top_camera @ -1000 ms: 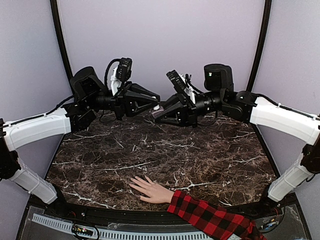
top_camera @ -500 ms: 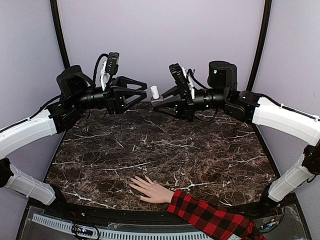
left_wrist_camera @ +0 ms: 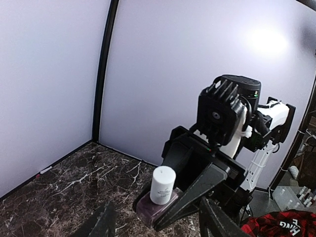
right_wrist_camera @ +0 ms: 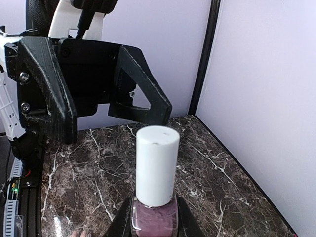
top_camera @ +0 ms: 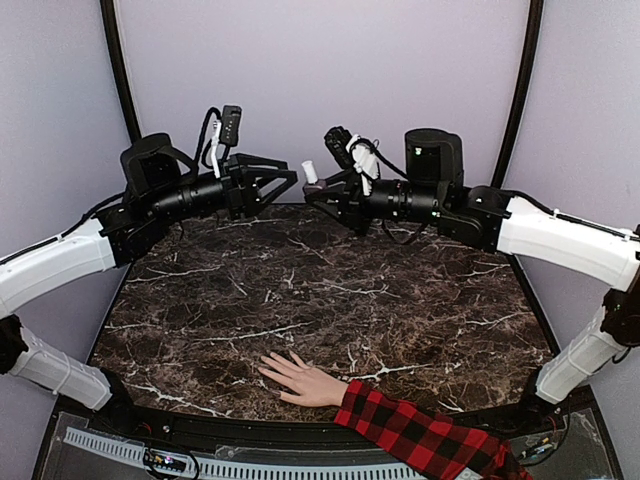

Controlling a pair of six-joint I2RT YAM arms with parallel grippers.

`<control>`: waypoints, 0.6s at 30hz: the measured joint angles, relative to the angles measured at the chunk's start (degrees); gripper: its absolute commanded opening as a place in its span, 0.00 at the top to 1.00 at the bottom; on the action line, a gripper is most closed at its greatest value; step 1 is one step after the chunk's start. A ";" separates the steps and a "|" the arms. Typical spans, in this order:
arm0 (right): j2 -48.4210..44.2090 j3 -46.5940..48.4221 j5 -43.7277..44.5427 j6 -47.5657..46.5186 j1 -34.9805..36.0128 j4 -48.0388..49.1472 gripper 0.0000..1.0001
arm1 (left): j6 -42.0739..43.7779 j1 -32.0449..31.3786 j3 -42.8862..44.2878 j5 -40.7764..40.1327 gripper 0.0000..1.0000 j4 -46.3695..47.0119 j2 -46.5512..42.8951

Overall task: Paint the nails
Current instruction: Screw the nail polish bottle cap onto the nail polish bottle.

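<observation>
Left arm's backed off since a second ago: its tips were at the cap, now just beside it. I see the dark brown white-veined marble table (top_camera: 330, 290) with both arms held high over its far edge. Left gripper (top_camera: 284, 185) jaws released, nothing in them. Right gripper (top_camera: 318, 193) clenched on the small purple polish bottle with white cylindrical cap (right_wrist_camera: 156, 173), cap up. Pale mannequin hand (top_camera: 300, 380) in red-and-black plaid sleeve (top_camera: 420, 435) lies flat at the near edge, fingers spread, well apart from both grippers. The nails (top_camera: 264, 369) are too small for me to resolve.
</observation>
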 measured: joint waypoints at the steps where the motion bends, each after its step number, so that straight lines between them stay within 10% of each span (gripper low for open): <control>1: 0.31 0.02 1.44 -0.09 0.37 -0.04 1.00 | -0.24 -0.13 0.00 -0.92 0.41 0.04 0.37; 12: 4.07 2.10 12.28 -1.38 3.34 -2.99 1.00 | -1.36 -2.62 0.74 -7.82 0.53 0.07 4.66; 18: 4.42 2.69 13.84 -1.73 3.98 -3.43 1.00 | -1.88 -2.95 1.44 -9.40 0.85 0.44 5.27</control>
